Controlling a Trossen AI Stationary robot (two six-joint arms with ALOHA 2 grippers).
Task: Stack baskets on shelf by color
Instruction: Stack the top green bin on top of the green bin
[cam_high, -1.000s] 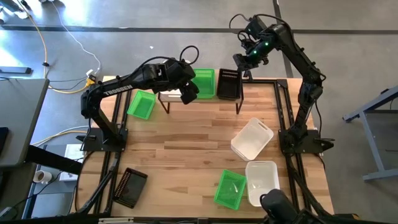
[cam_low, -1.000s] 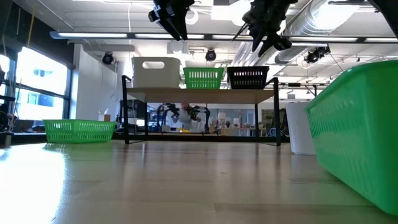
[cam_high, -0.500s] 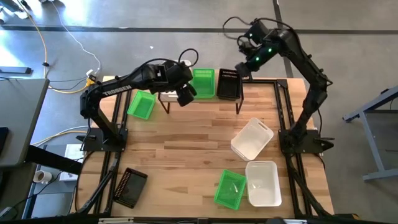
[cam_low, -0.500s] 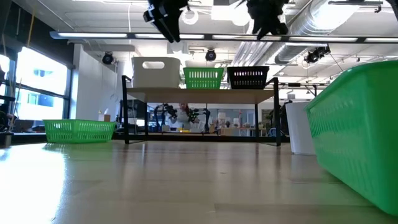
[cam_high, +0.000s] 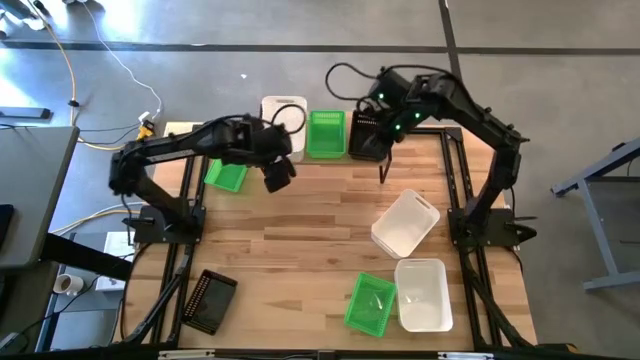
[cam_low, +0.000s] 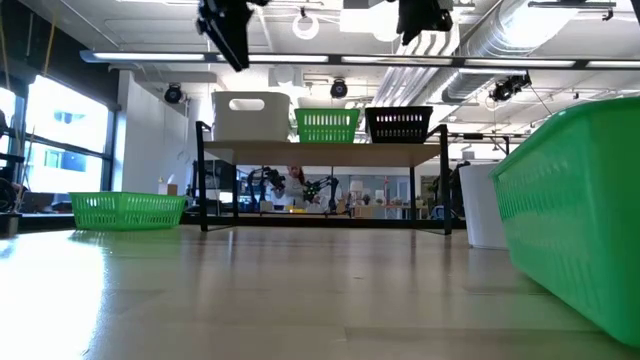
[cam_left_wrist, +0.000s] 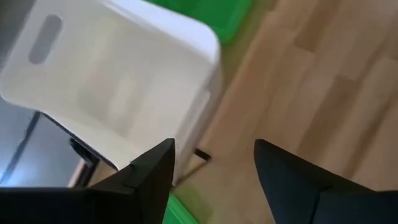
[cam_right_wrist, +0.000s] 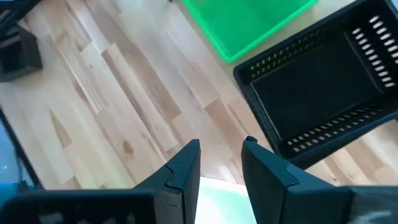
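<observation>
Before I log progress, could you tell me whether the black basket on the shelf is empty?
Empty. The right wrist view looks straight into the black basket on the shelf: only its bare dark floor and slotted walls show.

From the left arm's wrist, the left tool (cam_left_wrist: 214, 171) shows its two dark fingers (cam_left_wrist: 152, 171) spread well apart with nothing between them. Beyond them sits a white basket (cam_left_wrist: 118, 87), smooth-walled, with an oval handle slot in one end wall. A bright green basket (cam_left_wrist: 211, 15) lies just beside it at its far side. The wooden tabletop (cam_left_wrist: 323, 81) runs off past both. Another patch of green (cam_left_wrist: 186, 211) peeks out close by the fingers.
</observation>
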